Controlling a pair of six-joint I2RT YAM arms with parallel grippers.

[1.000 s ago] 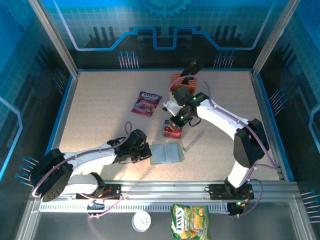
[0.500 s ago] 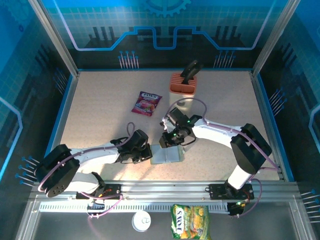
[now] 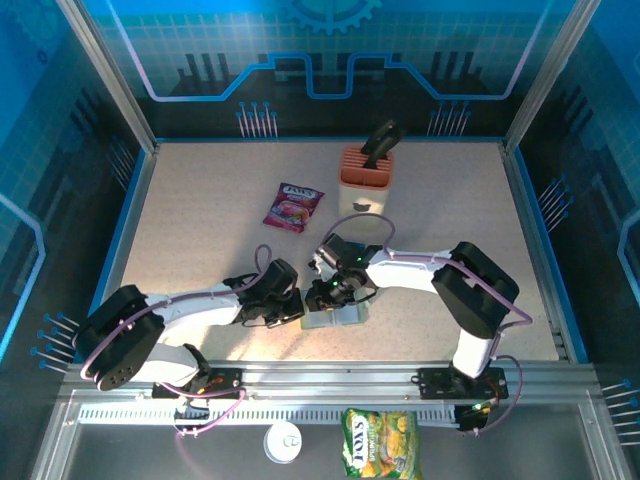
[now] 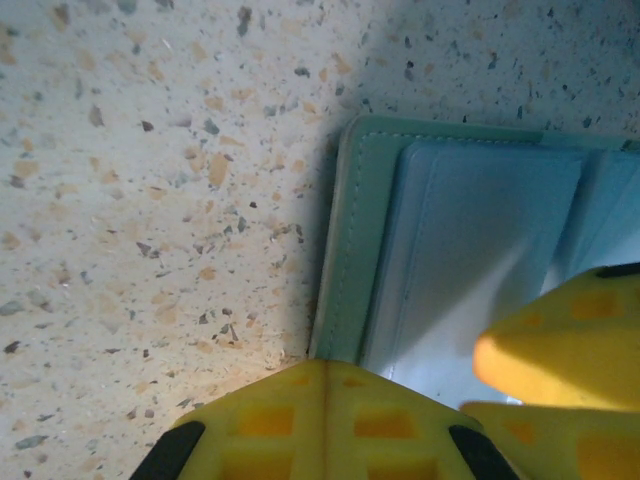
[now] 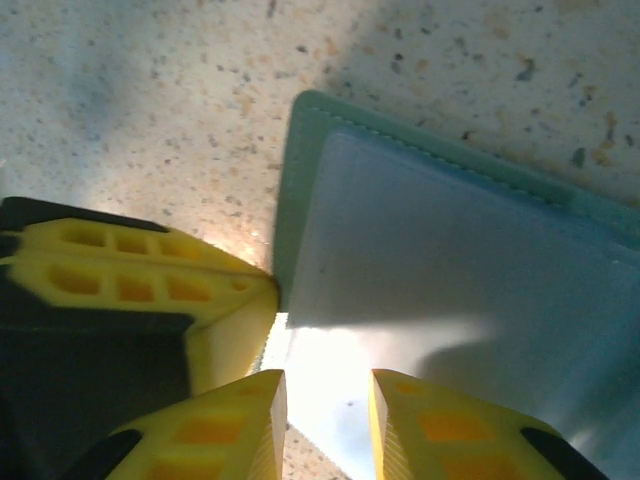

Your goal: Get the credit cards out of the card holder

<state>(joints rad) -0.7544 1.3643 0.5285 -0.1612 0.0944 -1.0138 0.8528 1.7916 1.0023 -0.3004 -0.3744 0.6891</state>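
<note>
Your right arm has swung back from mid-table onto the card holder (image 3: 342, 318), lying open by the near edge of the table (image 3: 200, 230), midway along. Your left gripper (image 4: 325, 375), fingers pressed together, pins its left edge. The right gripper (image 5: 327, 385) hovers slightly spread over the pale panel, pinching nothing. Whether credit cards remain tucked inside, you cannot tell; judge another pull likely. Farther back: snack packet (image 3: 293, 207), then peach block (image 3: 365, 168).
</note>
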